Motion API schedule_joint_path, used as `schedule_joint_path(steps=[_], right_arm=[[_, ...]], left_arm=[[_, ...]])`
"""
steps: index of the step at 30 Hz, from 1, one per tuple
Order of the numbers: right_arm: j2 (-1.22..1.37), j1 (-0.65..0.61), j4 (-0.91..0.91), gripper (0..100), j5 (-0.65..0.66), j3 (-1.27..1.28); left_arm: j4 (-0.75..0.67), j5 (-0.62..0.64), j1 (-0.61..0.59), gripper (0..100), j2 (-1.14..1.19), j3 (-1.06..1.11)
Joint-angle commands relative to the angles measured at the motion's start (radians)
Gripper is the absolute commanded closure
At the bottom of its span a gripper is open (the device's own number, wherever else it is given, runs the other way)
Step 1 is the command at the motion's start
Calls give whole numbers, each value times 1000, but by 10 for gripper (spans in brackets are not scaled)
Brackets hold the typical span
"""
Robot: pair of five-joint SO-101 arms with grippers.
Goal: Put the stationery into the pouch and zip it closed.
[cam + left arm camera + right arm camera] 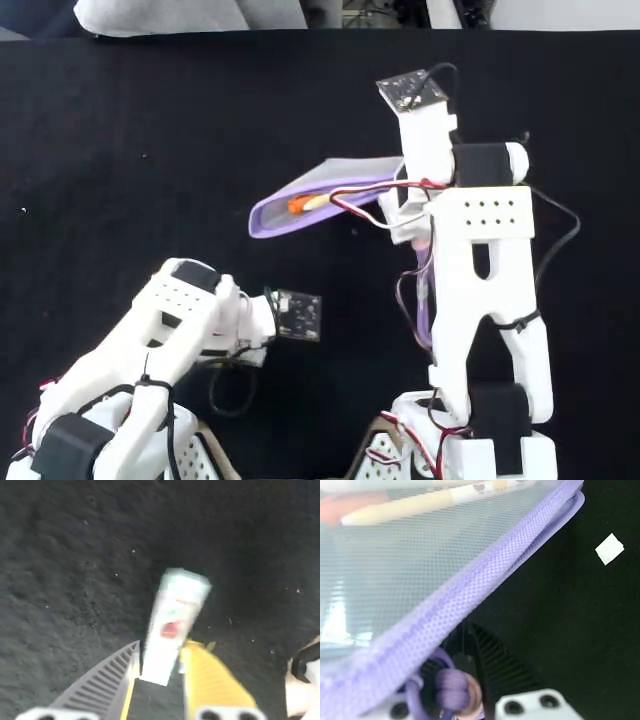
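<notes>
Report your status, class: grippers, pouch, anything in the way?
Left gripper closing on white stationery piece. Right gripper shut on pouch edge, orange pen inside. Small white scrap on table, apart from pouch.

The black cloth-covered table [120, 150] carries two white plastic arms. The right arm [485, 260] extends away from its base, with a small bare circuit board [410, 90] at its far end. A translucent pouch with purple edging [290, 220] projects sideways from this arm's wrist, tilted. An orange-tipped cream pen [305, 203] lies inside the pouch. A thin purple cord [424, 300] hangs beside the arm. The left arm [170, 320] sits folded low, well apart from the pouch.
</notes>
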Motion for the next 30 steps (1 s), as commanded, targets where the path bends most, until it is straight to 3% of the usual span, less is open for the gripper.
schedule_joint_path(steps=[1,5,12,21,26,30], right_arm=[[-24,3,-14,987,-8,-50],[-24,3,-12,987,-8,-50],[-24,3,-12,987,-8,-48],[-24,3,-15,987,-8,-48],[-24,3,-15,987,-8,-47],[-24,3,-15,987,-8,-47]], left_arm=[[-9,-6,39,912,-2,21],[-83,12,70,917,-12,79],[-77,189,-58,917,-14,-54],[239,241,-209,918,-14,-389],[250,446,-228,955,-110,-478],[250,482,-226,956,-295,-441]])
